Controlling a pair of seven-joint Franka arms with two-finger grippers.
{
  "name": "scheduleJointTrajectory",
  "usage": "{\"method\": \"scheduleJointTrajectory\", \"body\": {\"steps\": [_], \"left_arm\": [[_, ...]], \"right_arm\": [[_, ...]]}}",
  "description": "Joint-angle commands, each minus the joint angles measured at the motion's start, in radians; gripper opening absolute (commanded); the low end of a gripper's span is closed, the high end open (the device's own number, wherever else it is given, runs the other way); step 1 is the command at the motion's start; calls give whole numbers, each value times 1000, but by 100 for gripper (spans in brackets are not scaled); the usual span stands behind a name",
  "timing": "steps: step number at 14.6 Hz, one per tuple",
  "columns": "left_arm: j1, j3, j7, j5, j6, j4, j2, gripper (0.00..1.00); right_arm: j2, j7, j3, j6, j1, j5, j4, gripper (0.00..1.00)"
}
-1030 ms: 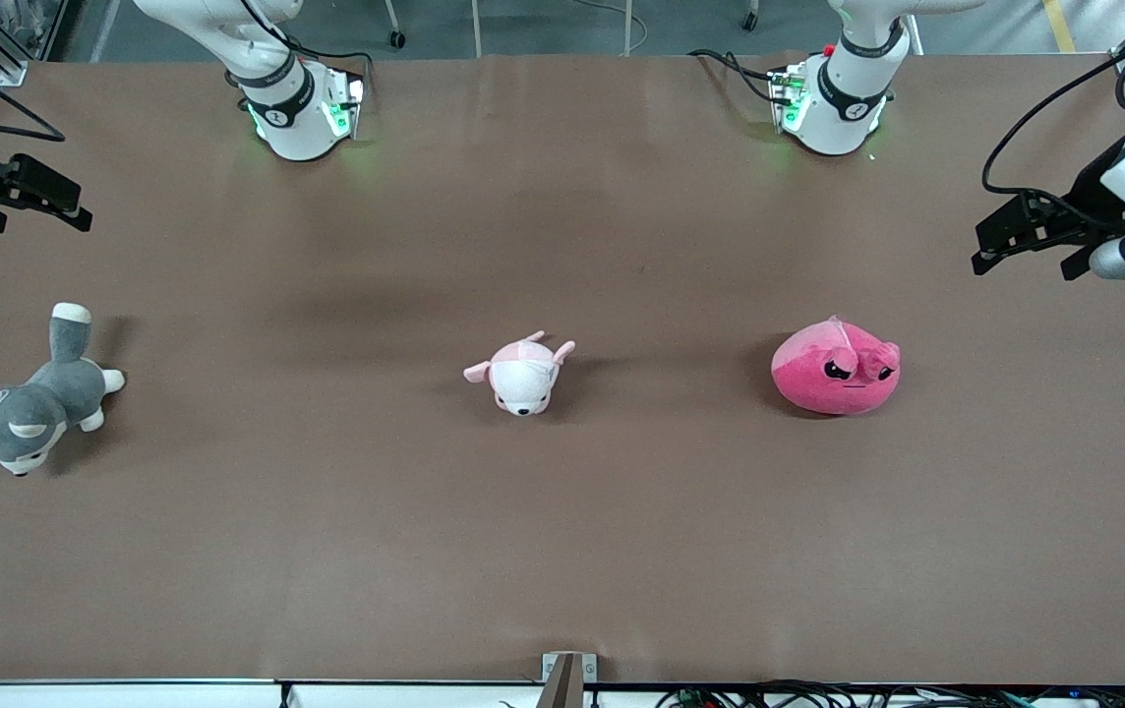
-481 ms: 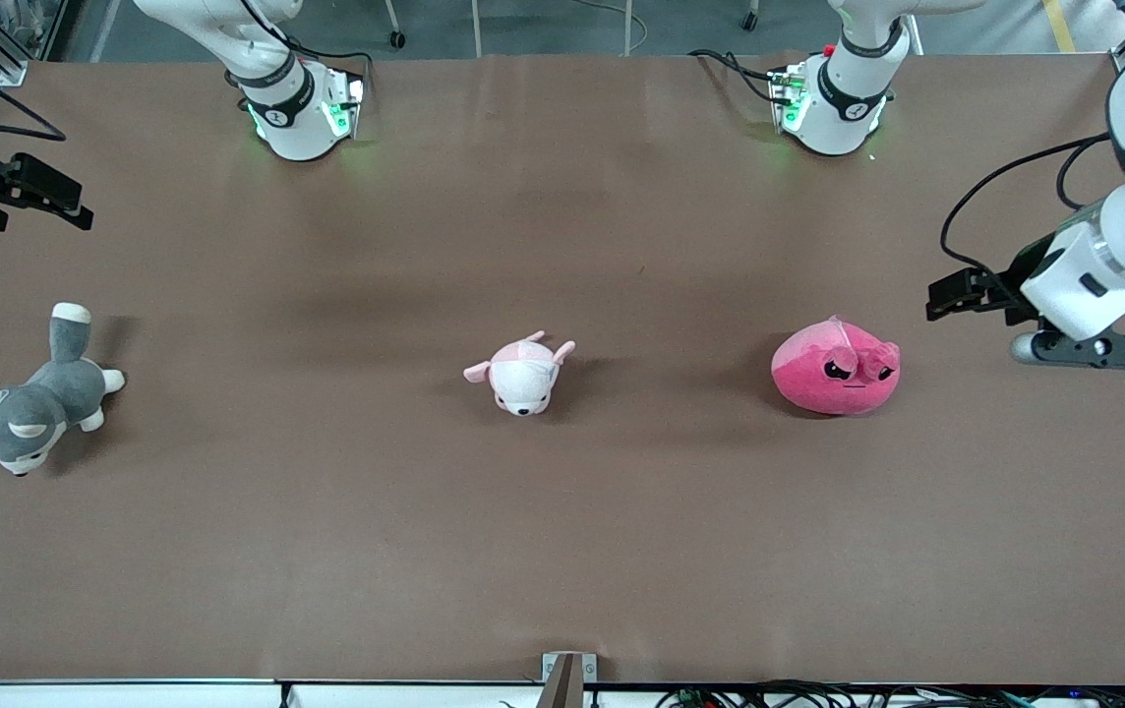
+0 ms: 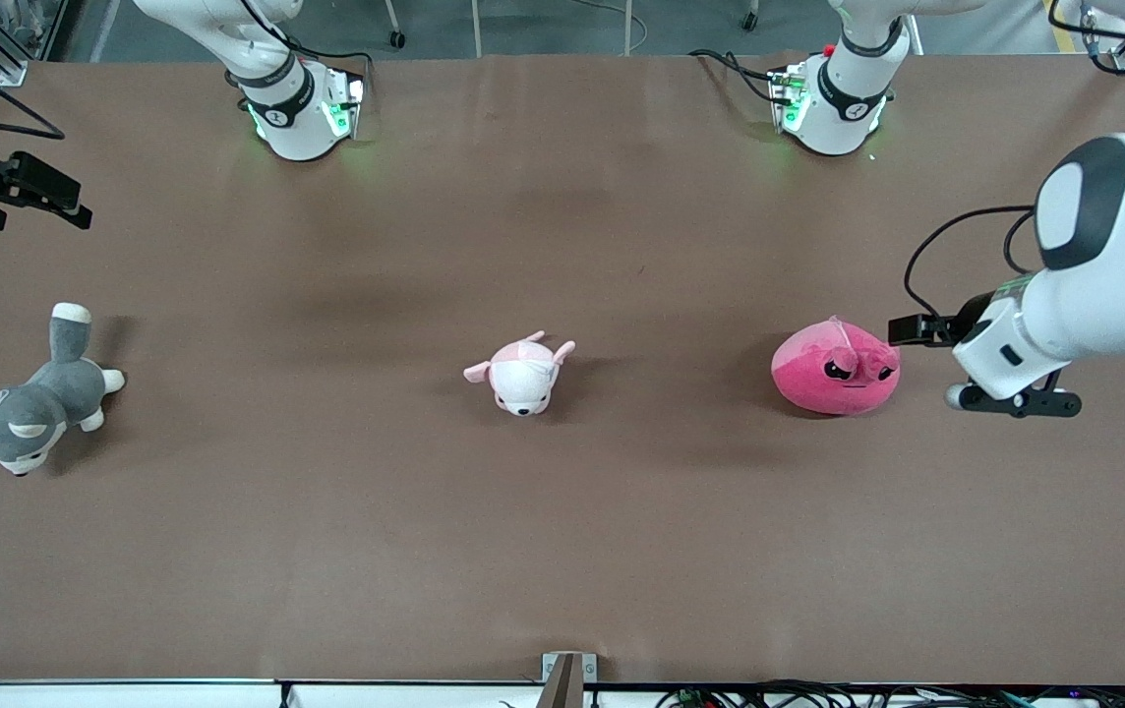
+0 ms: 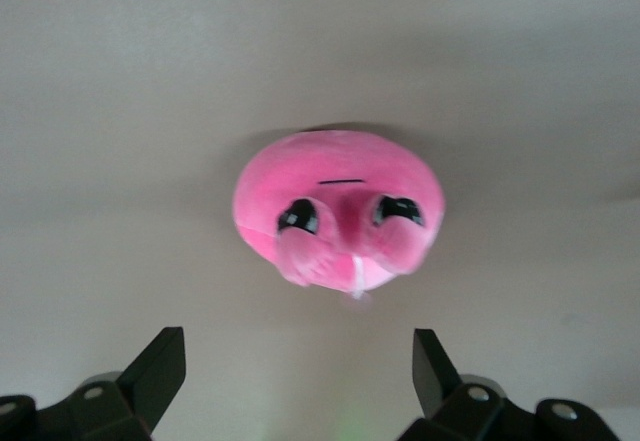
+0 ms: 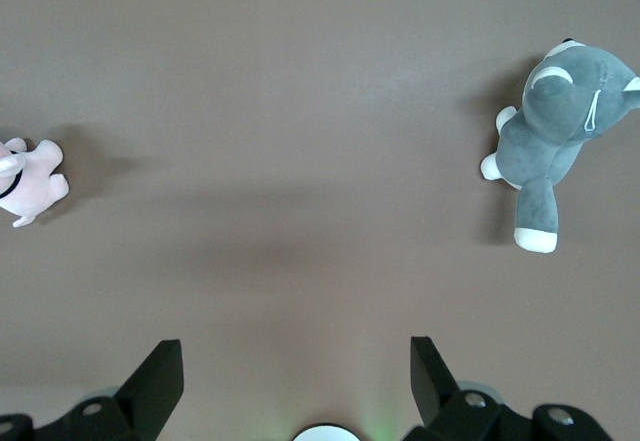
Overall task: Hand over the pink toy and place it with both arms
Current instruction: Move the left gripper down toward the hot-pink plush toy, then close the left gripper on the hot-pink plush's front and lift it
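The pink toy (image 3: 836, 379), a round hot-pink plush with dark angry eyes, lies on the brown table toward the left arm's end. In the left wrist view it (image 4: 338, 206) sits ahead of the jaws, apart from them. My left gripper (image 3: 909, 330) is open and empty, in the air high above the toy; it also shows in the left wrist view (image 4: 298, 366). My right gripper (image 3: 31, 192) is open and empty, and it waits over the right arm's end of the table; it also shows in the right wrist view (image 5: 297, 371).
A pale pink-and-white puppy plush (image 3: 521, 374) lies mid-table and shows in the right wrist view (image 5: 25, 181). A grey-and-white husky plush (image 3: 27, 408) lies at the right arm's end, also in that view (image 5: 555, 131). A metal bracket (image 3: 562, 671) sits at the table's front edge.
My left arm has come almost straight down and is still high above the pink toy. The right arm and the plushes have not moved.
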Motion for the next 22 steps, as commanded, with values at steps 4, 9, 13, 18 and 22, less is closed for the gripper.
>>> {"method": "scheduleJointTrajectory", "body": {"steps": [4,9,13,18,22], "left_arm": [[-15,0,-11,50,46,16,97,99],[-3,0,-14,46,57,-22,128,99],[-6,0,-15,44,57,-45,143,91],[-8,0,-55,44,55,-45,155,54],[-16,0,-58,41,48,-45,155,28]], "right_arm": [[-23,-7,9,-7,-9,-16,-15,100],[-21,-7,9,-7,-8,-16,-15,100],[-21,-7,9,-7,-3,-16,-15,100],[-21,-7,9,-7,-3,-16,-15,100],[-21,-7,9,-7,-5,-16,-15,100]]}}
